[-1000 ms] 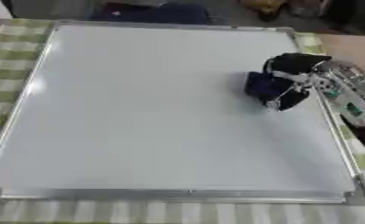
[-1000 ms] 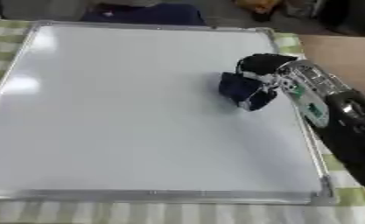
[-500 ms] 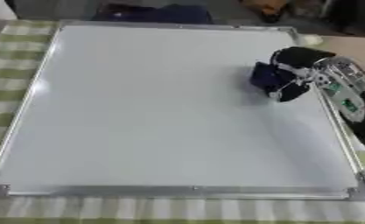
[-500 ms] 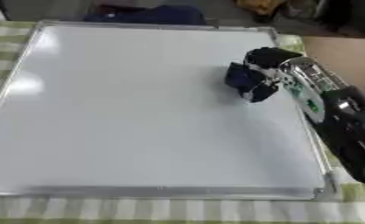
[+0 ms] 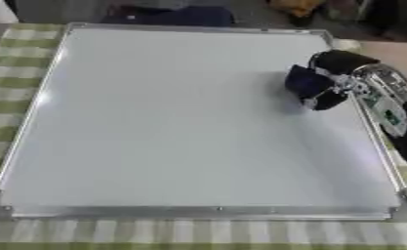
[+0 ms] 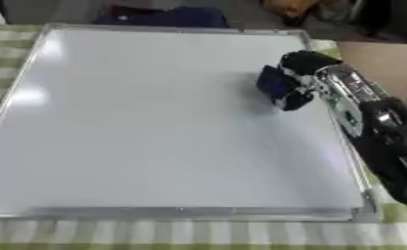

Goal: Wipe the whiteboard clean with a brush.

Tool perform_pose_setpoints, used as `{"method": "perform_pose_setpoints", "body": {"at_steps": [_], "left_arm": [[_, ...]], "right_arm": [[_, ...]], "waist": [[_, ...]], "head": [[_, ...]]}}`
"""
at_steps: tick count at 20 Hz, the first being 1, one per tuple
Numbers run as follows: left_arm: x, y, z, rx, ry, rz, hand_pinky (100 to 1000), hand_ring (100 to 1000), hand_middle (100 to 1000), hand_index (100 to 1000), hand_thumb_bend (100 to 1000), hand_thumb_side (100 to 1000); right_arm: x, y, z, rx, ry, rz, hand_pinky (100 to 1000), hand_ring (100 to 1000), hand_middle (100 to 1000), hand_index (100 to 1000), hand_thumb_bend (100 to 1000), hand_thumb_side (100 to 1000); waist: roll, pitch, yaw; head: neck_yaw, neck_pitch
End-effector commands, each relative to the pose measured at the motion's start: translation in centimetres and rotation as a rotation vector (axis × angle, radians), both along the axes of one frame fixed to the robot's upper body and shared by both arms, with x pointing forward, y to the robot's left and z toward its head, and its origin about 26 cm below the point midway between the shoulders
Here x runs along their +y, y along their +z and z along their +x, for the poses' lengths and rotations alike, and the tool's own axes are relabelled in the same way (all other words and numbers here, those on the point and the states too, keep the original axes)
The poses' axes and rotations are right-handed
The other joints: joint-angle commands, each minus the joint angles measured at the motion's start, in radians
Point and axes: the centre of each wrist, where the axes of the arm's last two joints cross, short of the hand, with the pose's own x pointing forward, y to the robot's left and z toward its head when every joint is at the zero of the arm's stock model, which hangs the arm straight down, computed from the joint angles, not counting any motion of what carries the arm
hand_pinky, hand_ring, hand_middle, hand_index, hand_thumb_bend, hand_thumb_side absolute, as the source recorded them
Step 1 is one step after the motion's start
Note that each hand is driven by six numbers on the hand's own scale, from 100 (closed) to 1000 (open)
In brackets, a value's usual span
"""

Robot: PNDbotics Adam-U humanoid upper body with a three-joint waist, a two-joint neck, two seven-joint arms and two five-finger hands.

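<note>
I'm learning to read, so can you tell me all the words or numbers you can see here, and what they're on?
There are none that can be read.
whiteboard: no writing shows on it.
right hand, holding the dark blue brush: no words show on either.
right arm: a few small green marks, too blurred to read.
green checked tablecloth: pattern only, no text.

The brush (image 5: 305, 84) sits on the whiteboard (image 5: 172, 127) near its far right edge.
</note>
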Motion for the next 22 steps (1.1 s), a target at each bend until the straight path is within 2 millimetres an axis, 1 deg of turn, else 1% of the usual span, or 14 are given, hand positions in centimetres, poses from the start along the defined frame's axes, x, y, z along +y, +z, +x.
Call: {"method": "perform_pose_setpoints", "body": {"at_steps": [1,4,9,17,22], "left_arm": [[0.3,0.8,-0.3,-0.030,-0.002,0.029,635,823,807,622,193,1000],[0.3,0.8,-0.3,-0.030,-0.002,0.029,635,823,807,621,192,1000],[0.2,0.8,-0.2,-0.032,-0.005,0.028,635,823,807,622,193,1000],[0.2,0.9,-0.2,-0.035,-0.007,0.028,636,823,807,622,193,1000],[0.3,0.9,-0.2,-0.035,-0.006,0.028,636,823,807,622,195,1000]], "right_arm": [[-1.0,-1.1,0.0,0.036,-0.051,-0.015,581,668,279,332,100,151],[-0.9,-1.2,0.0,0.039,-0.046,-0.013,580,662,272,325,100,144],[0.1,-1.7,-0.3,0.113,0.045,0.000,577,653,268,321,100,147],[2.2,-1.4,-1.2,0.222,0.200,0.004,575,644,262,315,100,148],[2.6,-0.9,-2.0,0.260,0.242,0.032,574,642,260,312,100,144]], "waist": [[0.006,-0.009,-0.001],[0.007,-0.009,-0.002],[0.008,-0.009,-0.003],[0.006,-0.009,-0.002],[0.003,-0.011,-0.003]], "head": [[0.002,-0.008],[0.002,-0.008],[0.003,-0.008],[0.006,-0.011],[0.010,-0.012]]}}
